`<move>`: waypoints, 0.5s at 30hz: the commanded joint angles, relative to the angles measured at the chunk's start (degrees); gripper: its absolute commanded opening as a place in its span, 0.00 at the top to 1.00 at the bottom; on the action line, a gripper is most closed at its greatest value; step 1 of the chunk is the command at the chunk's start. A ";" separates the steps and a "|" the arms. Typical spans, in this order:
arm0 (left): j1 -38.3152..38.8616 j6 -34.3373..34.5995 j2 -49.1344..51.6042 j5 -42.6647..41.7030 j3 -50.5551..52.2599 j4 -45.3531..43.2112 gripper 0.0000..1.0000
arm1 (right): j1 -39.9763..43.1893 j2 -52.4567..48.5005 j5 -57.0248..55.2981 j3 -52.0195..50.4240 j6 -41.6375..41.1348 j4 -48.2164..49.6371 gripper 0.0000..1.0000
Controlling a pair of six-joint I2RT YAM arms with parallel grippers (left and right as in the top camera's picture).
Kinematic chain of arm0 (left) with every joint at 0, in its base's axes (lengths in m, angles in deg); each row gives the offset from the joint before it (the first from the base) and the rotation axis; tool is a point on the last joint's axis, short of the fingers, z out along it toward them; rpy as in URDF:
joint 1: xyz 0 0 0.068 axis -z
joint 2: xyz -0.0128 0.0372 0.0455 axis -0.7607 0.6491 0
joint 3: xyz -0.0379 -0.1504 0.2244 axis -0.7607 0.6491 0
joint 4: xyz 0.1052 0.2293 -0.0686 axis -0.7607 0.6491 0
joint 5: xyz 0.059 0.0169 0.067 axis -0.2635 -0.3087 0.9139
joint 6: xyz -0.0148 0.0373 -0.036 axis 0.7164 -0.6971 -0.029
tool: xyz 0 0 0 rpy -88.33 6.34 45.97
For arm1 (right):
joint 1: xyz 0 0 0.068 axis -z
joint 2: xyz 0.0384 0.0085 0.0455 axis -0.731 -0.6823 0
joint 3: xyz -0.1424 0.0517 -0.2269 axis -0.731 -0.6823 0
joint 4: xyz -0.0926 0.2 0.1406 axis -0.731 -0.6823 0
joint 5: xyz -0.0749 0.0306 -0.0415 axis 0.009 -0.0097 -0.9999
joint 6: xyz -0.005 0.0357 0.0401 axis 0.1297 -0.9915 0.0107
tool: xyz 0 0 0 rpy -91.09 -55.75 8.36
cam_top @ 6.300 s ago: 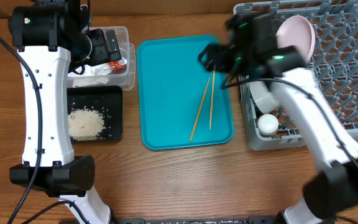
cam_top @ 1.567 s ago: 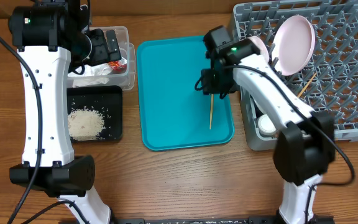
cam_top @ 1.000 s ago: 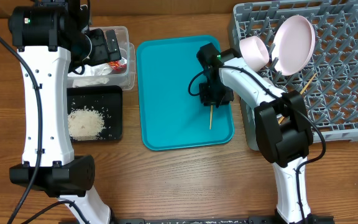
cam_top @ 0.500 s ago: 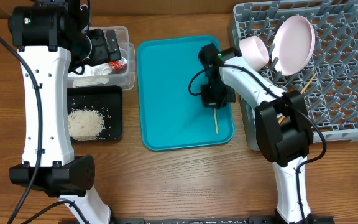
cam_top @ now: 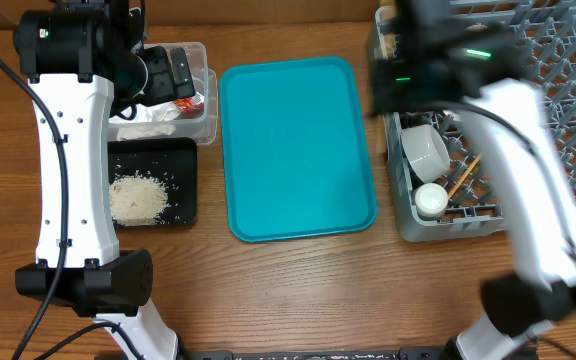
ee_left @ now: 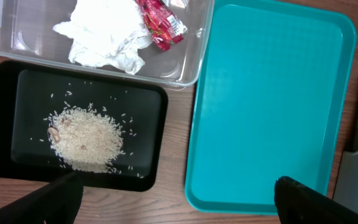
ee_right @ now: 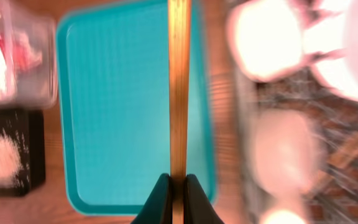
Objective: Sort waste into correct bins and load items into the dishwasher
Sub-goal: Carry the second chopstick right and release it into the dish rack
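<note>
My right gripper (ee_right: 178, 181) is shut on a wooden chopstick (ee_right: 179, 93), which runs straight up between the fingers, high above the teal tray (ee_right: 117, 112). In the overhead view that arm is a blur over the far-left part of the grey dish rack (cam_top: 568, 150); nearer the front a white bowl (cam_top: 426, 150), a small white cup (cam_top: 430, 198) and another chopstick (cam_top: 463, 178) sit. My left gripper (ee_left: 176, 182) hangs open above the table. Below it, the clear tub (ee_left: 194, 65) holds the white napkin (ee_left: 104, 37) and red wrapper (ee_left: 160, 22), and the black tray (ee_left: 5, 118) holds the rice (ee_left: 82, 134).
The teal tray (cam_top: 298, 150) lies between the two bins and the rack with nothing on it. Blurred pink dishes (ee_right: 266, 37) show at the rack's far side in the right wrist view. Bare wooden table (cam_top: 298, 290) runs along the front.
The right gripper closed on the chopstick on the teal tray, lifted it off and swung up toward the rack. The left arm has not moved.
</note>
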 commanded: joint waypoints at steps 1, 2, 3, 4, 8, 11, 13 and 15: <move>-0.20 -0.50 -1.18 0.57 -0.48 -0.07 0.00 | 5.33 2.56 -6.54 0.02 -4.70 -3.28 0.96; -0.20 -0.50 -1.18 0.57 -0.48 -0.07 0.00 | 7.10 2.95 -7.74 0.02 -6.08 -4.55 0.96; -0.20 -0.50 -1.16 0.57 -0.48 -0.07 0.00 | 9.51 3.06 -8.55 0.02 -7.78 -5.99 0.96; -0.20 -0.50 -1.18 0.57 -0.48 -0.07 0.00 | 10.97 3.02 -8.55 -0.07 -8.61 -6.58 0.96; -0.20 -0.50 -1.18 0.57 -0.48 -0.07 0.00 | 16.48 2.84 -8.57 -5.01 -14.19 -4.92 0.96; -0.20 -0.50 -1.18 0.57 -0.48 -0.07 0.00 | 19.06 2.80 -8.55 -11.56 -16.22 -0.74 0.96; -0.20 -0.50 -1.18 0.57 -0.48 -0.07 0.00 | 20.48 2.80 -8.55 -17.38 -16.96 3.34 0.96; -0.20 -0.50 -1.18 0.55 -0.48 -0.07 0.00 | 21.73 2.80 -8.57 -23.23 -16.92 7.91 0.96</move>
